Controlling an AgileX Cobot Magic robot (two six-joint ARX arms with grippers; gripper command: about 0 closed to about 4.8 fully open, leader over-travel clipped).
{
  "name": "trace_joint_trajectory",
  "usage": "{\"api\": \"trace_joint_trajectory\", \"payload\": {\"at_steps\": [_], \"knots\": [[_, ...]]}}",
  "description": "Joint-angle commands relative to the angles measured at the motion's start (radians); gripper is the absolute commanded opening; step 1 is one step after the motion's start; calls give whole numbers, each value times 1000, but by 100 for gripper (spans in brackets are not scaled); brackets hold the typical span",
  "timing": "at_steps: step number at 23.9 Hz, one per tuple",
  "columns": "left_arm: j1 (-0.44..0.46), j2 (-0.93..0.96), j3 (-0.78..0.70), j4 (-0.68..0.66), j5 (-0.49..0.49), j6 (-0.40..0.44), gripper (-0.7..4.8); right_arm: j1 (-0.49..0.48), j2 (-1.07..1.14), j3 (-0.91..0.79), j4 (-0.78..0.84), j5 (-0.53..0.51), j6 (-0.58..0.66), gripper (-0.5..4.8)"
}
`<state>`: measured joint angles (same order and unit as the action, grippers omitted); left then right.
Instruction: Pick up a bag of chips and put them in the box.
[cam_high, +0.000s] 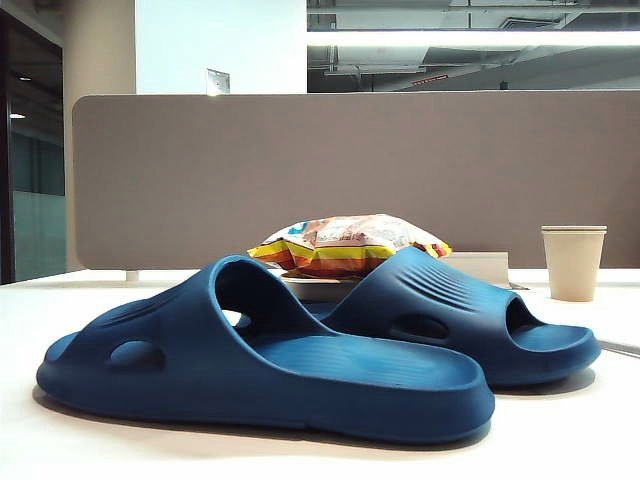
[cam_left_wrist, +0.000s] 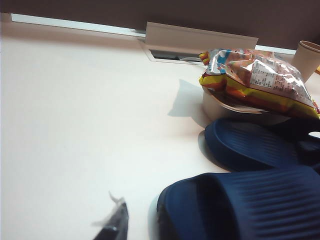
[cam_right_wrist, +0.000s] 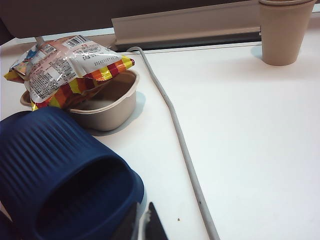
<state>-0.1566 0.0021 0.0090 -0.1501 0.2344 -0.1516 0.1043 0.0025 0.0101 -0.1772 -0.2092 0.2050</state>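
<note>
The bag of chips (cam_high: 345, 243) is a striped yellow, orange and red foil bag that lies across the top of the box (cam_right_wrist: 120, 100), a low beige tub. In the left wrist view the bag (cam_left_wrist: 260, 80) rests on the box (cam_left_wrist: 220, 107) far beyond my left gripper (cam_left_wrist: 116, 225), whose dark tip sits low over bare table, shut and empty. In the right wrist view the bag (cam_right_wrist: 65, 67) overhangs the box rim, well ahead of my right gripper (cam_right_wrist: 150, 225), which is shut beside a slipper. Neither gripper shows in the exterior view.
Two blue slippers (cam_high: 270, 360) (cam_high: 470, 320) lie between the grippers and the box. A beige paper cup (cam_right_wrist: 285, 30) stands at the back right. A grey cable (cam_right_wrist: 175, 125) runs across the white table. A grey partition (cam_high: 350, 170) closes the back.
</note>
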Motion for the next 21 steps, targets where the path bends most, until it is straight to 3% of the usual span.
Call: {"api": "trace_joint_trajectory", "payload": {"at_steps": [1,21], "knots": [[1,0,0,-9,2,-2,76,0,1,3,3,-1,3,22],[15,0,0,-9,0,-2,76,0,1,3,3,-2,3,22]]}}
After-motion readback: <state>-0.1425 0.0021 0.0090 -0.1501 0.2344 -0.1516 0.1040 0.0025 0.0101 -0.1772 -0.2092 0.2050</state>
